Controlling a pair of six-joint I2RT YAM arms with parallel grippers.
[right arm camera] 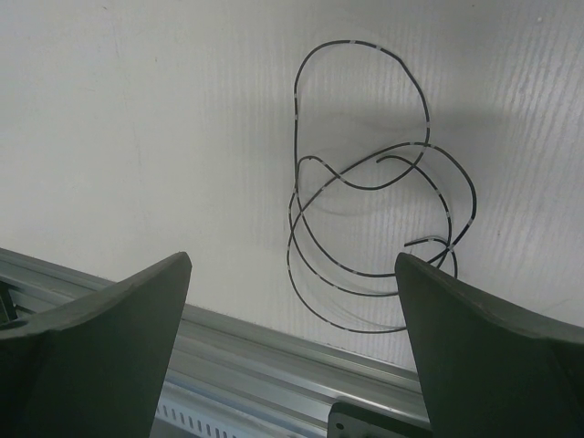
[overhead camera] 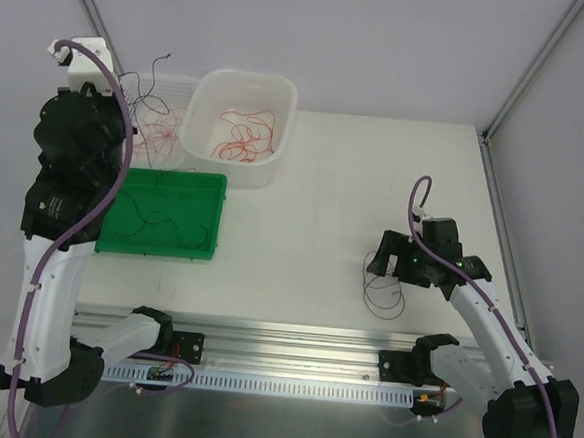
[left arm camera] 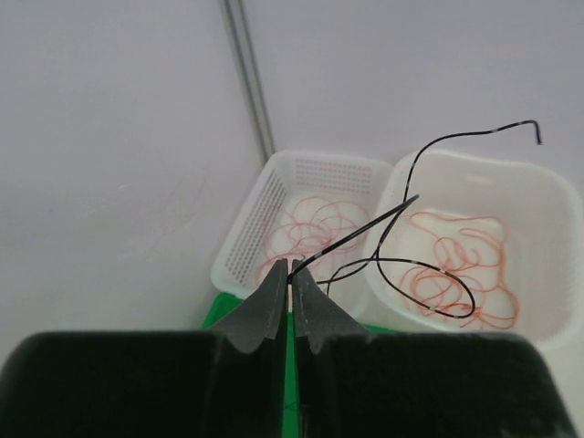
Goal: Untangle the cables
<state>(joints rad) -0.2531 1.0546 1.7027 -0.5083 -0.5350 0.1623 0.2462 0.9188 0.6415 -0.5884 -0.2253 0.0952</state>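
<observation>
1. The table (overhead camera: 335, 182) carries a green tray (overhead camera: 175, 175), a white tub (overhead camera: 244, 80) and a basket (left arm camera: 265, 201).
2. Left fingers (left arm camera: 265, 306) pinch the raised black cable (left arm camera: 392, 212) above the basket.
3. Right fingers (right arm camera: 109, 319) gape wide over the coiled black cable (right arm camera: 297, 100) on the table.
4. Red cables (left arm camera: 456, 265) lie in the tub.

Bench (overhead camera: 312, 220): mid strip btw green tray (overhead camera: 185, 174) and right pincer (overhead camera: 387, 268) bare, free to pass. Far-left corner: white tub (overhead camera: 247, 76) and mesh basket (overhead camera: 181, 79) side by side, tray just in front. Left arm (overhead camera: 76, 154) hangs over tray's left end and basket, blocks that side. Black loop (right arm camera: 365, 219) flat on bench btw right pincer's wide-spread fingers, near alum. rail (overhead camera: 294, 334) at front edge. Left pincer (left arm camera: 290, 274) closed on black strand (left arm camera: 411, 265), which arcs above basket and tub.
</observation>
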